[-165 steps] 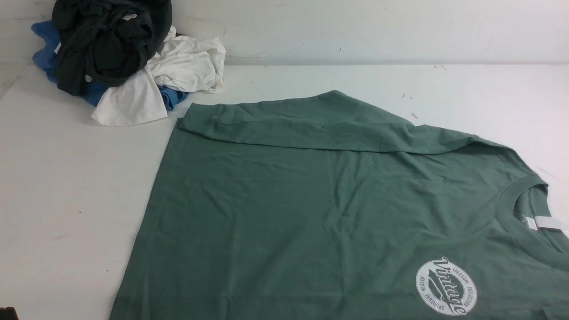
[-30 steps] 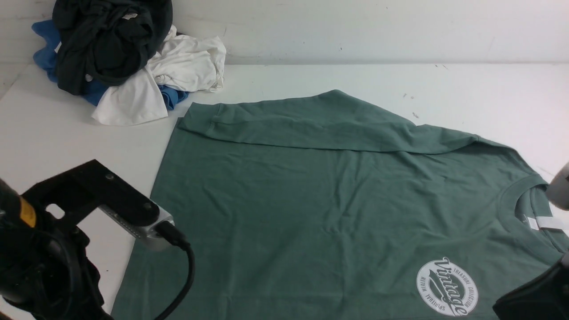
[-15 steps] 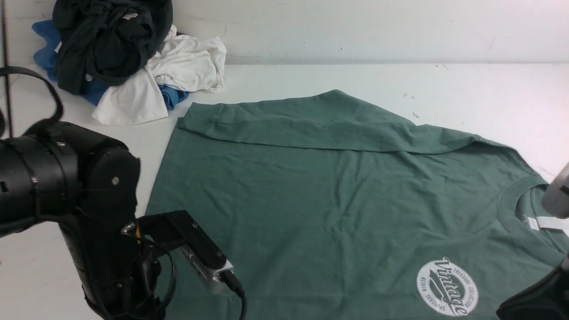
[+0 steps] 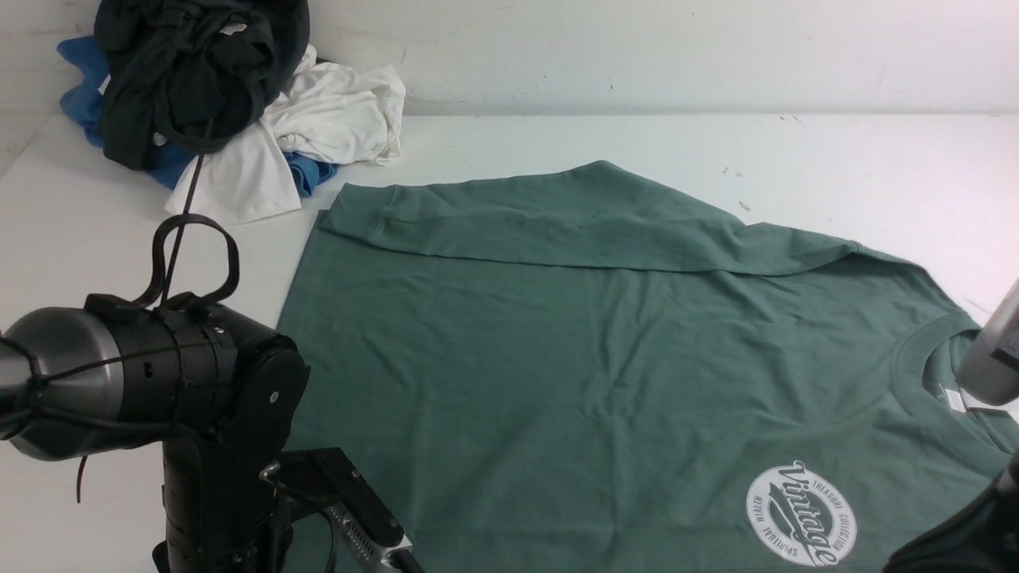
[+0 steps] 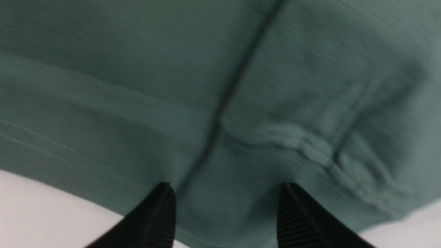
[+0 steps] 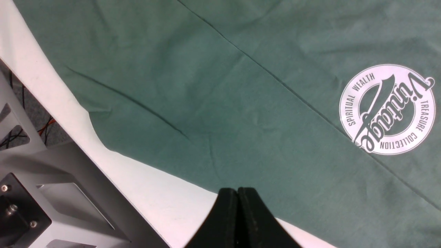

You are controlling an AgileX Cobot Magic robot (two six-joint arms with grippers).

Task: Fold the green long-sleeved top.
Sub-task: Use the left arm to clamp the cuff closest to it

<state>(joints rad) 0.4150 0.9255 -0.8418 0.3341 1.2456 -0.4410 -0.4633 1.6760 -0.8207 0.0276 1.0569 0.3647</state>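
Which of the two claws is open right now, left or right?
The left claw: its fingers stand apart over the edge of the green top. The right claw is shut, fingers pressed together with nothing between them.

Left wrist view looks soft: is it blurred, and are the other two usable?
Left wrist view: yes, the green top is smeared, seams soft, though the open left gripper reads clearly. Right wrist view: sharp, logo lettering legible. Front view: even light, no glare.
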